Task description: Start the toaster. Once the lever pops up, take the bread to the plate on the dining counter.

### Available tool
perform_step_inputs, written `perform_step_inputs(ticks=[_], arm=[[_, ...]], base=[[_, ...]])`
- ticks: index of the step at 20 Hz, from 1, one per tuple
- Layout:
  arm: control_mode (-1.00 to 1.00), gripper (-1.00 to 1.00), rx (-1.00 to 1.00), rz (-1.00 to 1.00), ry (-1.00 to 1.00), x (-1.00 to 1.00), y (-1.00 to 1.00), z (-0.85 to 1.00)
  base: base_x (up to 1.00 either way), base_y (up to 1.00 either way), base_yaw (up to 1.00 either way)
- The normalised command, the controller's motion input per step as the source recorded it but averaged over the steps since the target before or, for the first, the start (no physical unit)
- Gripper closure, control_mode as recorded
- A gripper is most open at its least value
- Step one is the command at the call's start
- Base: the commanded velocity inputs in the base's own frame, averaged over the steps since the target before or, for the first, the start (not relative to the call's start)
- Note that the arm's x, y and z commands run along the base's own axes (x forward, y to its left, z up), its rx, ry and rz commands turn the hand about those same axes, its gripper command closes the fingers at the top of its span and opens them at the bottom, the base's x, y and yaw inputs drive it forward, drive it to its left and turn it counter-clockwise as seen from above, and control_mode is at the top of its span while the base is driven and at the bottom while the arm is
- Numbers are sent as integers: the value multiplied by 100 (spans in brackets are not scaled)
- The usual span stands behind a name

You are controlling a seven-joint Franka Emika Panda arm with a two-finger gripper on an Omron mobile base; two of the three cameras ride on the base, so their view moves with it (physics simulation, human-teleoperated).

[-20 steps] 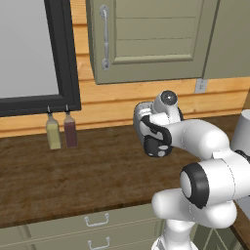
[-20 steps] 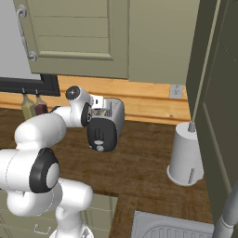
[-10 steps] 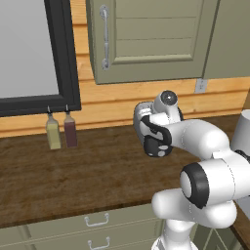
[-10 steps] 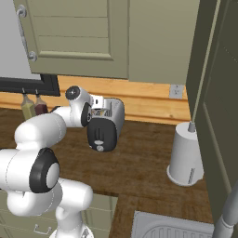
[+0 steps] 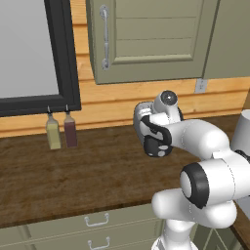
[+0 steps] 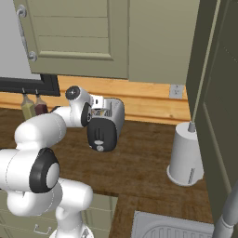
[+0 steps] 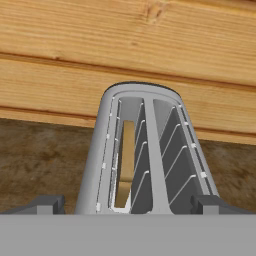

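While looking down along the gripper (image 7: 128,205), see its two dark tips (image 7: 46,204) far apart, wide open, holding nothing and touching nothing. Just past them, see the toaster (image 7: 145,150) from above, with its two long slots running away toward the wood wall (image 7: 125,45). In the left slot, see the bread (image 7: 127,160), a thin tan slice standing on its edge, sunk down inside. In the right slot, thin wire bars. From the right base camera, find the toaster (image 6: 114,114) standing on the dark wood worktop (image 6: 148,162), far back, near the wood wall, with its black end panel (image 6: 101,135) turned to the near side. On that panel, a few small pale marks, too small to tell apart. Right over the top of the toaster, the white arm's hand, close above the slots. To the right of the toaster, well apart, a white roll (image 6: 186,155) standing upright on the worktop, and a wall socket (image 6: 175,91) above and behind it. From the left base camera, find the toaster (image 5: 140,116) partly hidden behind the arm. Far to the left of it, two small bottles, one yellow-green (image 5: 53,134) and one dark red (image 5: 71,131), standing side by side against the wall, under a black window frame (image 5: 61,58). Above the toaster, a green-grey cupboard (image 5: 146,44) with its door shut. Under the near edge of the worktop, drawers (image 5: 97,222) with small handles.
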Motion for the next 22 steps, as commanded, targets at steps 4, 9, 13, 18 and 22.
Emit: perform_step_inputs(ticks=[4, 9, 13, 18, 22], arm=[[-100, -100, 0, 0, 0, 0, 0, 0], [-100, -100, 0, 0, 0, 0, 0, 0], [-100, -100, 0, 0, 0, 0, 0, 0], [-100, -100, 0, 0, 0, 0, 0, 0], [-100, -100, 0, 0, 0, 0, 0, 0]], base=[[0, 0, 0], [0, 0, 0], [0, 0, 0], [0, 0, 0], [0, 0, 0]])
